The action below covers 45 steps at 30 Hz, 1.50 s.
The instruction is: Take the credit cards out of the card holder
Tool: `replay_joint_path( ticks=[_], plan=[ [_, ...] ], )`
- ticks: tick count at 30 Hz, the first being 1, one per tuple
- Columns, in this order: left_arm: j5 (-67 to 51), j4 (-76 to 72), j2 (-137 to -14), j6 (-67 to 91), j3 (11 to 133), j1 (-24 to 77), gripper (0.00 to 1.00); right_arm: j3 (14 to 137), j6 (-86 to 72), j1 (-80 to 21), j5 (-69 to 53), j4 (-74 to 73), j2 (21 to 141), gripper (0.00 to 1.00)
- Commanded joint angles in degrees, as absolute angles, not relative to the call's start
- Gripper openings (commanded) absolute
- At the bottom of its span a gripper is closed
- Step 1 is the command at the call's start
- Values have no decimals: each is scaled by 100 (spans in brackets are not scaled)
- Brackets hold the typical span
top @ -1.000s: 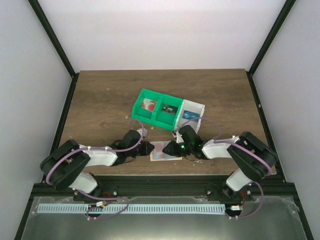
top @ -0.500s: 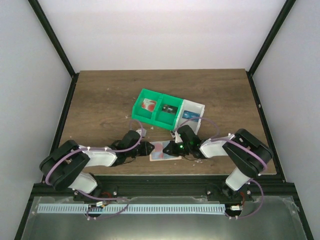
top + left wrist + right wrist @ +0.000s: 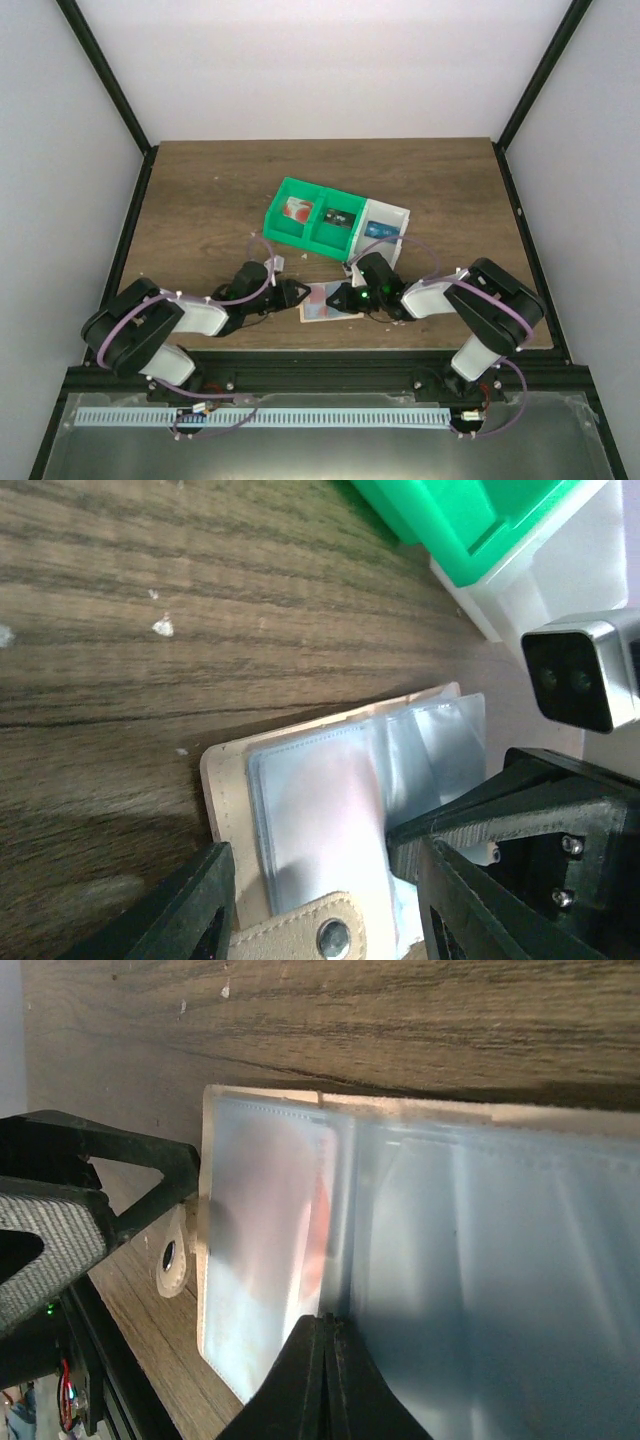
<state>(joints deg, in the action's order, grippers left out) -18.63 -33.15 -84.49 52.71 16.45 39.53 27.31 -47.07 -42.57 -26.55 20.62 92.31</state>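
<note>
The card holder [image 3: 325,303] is laid open on the wooden table [image 3: 200,200], close to the near edge and just in front of the green bins [image 3: 310,222] and the white bin [image 3: 385,225]. Its left end, with the snap tab [image 3: 325,940], is flanked by the spread fingers of the left gripper [image 3: 322,875]. The fingers of the right gripper [image 3: 326,1325] are pressed together at the fold, beside a clear sleeve through which a reddish card [image 3: 265,1210] is seen. Whether anything is pinched cannot be told.

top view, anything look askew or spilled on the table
The row of two green plastic bins and one white plastic bin sits skewed to the wooden table edges. Small pale flecks dot the wood near the open pale blue card holder. Nothing looks spilled or damaged.
</note>
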Motion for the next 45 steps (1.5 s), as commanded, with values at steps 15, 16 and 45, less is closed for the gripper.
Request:
replay_joint_path(
  ticks=[15,16,45],
  plan=[
    [-1655,-3177,-7967,5612,2161,4600,54,2536,-4743,-4298,-2606,2213,9306,1],
    [-1623,-3190,-8120,5552,2192,4605,53,2529,-4753,-4298,-2616,2219,9301,0],
    [-372,-780,-7759,4812,2703,4645,54,2449,-4780,-4298,-2568,2191,9090,1]
  ],
)
